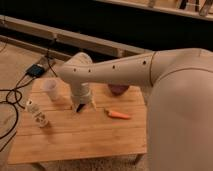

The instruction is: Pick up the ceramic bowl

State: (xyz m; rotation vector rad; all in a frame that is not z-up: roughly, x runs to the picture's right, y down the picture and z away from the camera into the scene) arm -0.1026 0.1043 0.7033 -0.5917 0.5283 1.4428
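item 1, gripper [85,106]: pointing down over the middle of the wooden table [80,137], well above the top; whether it is wide or narrow i cannot tell.
item 2, bowl [118,89]: dark maroon, at the table's far edge, right of the gripper and apart from it, its upper part hidden by my arm [115,72].
item 3, carrot [118,114]: lying flat just in front of the bowl.
item 4, cup [51,89]: pale, left of the gripper.
item 5, small white object [37,114]: near the left edge.

Ceramic bowl [118,90]: 1
Cup [51,89]: 1
Carrot [119,114]: 1
Small white object [37,114]: 1
Gripper [83,106]: 1, which you see between cup and carrot
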